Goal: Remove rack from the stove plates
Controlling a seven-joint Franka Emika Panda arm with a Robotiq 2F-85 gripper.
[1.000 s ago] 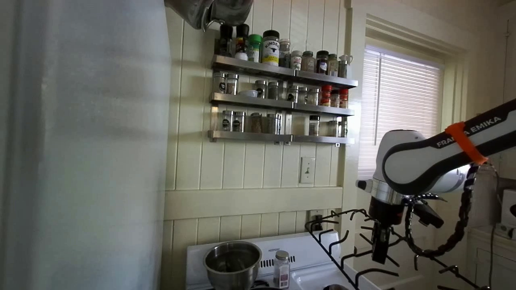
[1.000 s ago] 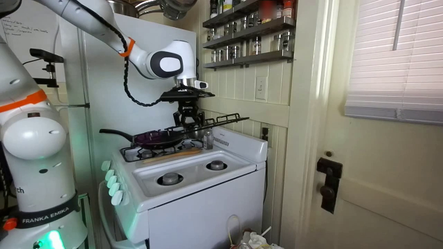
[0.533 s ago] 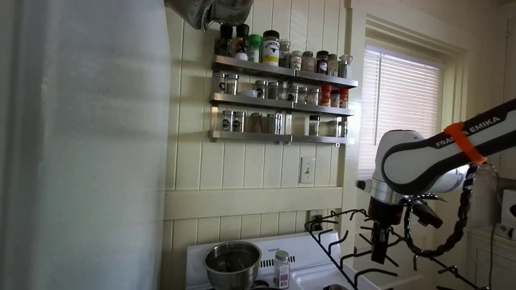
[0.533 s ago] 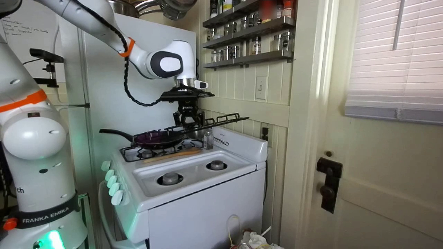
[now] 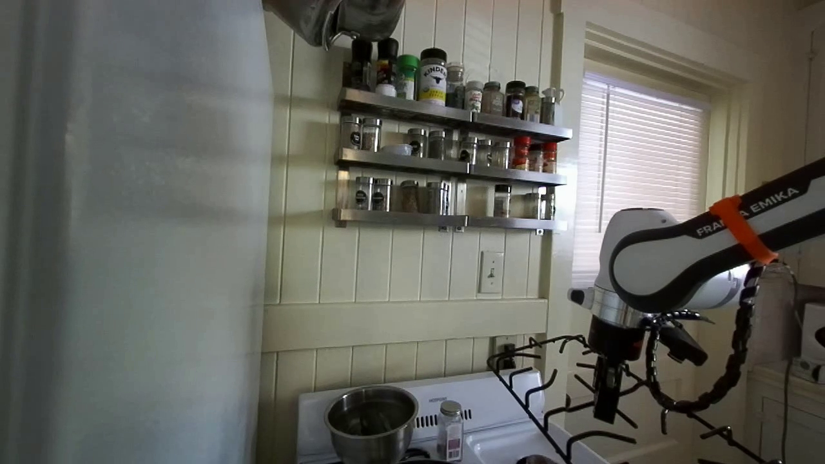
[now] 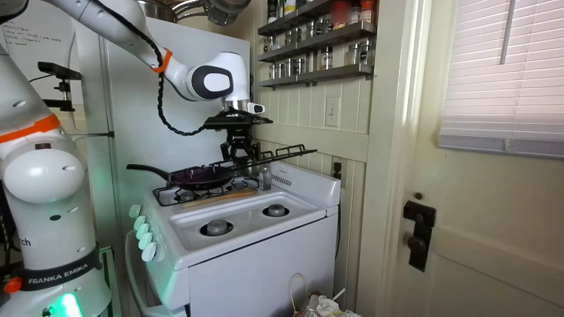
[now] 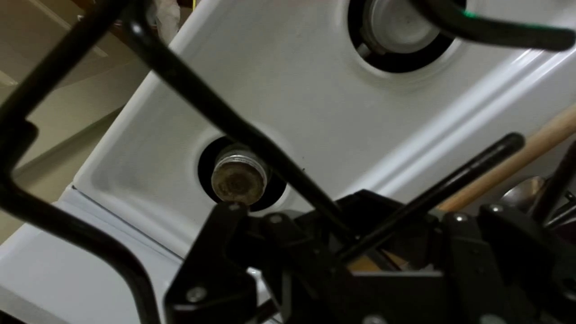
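Observation:
The rack is a thin black metal grate with inward prongs. It hangs raised above the stove in both exterior views (image 5: 546, 430) (image 6: 282, 156), a little tilted. My gripper (image 5: 607, 412) is shut on it near the middle; it also shows in an exterior view (image 6: 241, 159). In the wrist view, bars of the rack (image 7: 270, 150) run into the closed fingers (image 7: 360, 207). The white stove top (image 6: 246, 215) lies below, with two bare burners (image 6: 218, 227) (image 6: 276, 210) on one half. I cannot tell whether the rack's low end touches the pan.
A black pan (image 6: 202, 179) sits on the remaining grate (image 6: 161, 200). A wooden utensil (image 6: 220, 198), a glass jar (image 6: 265, 177) and a steel pot (image 5: 370, 428) are near it. A spice shelf (image 6: 317, 75) is on the wall. A refrigerator (image 6: 185, 75) stands beside the stove.

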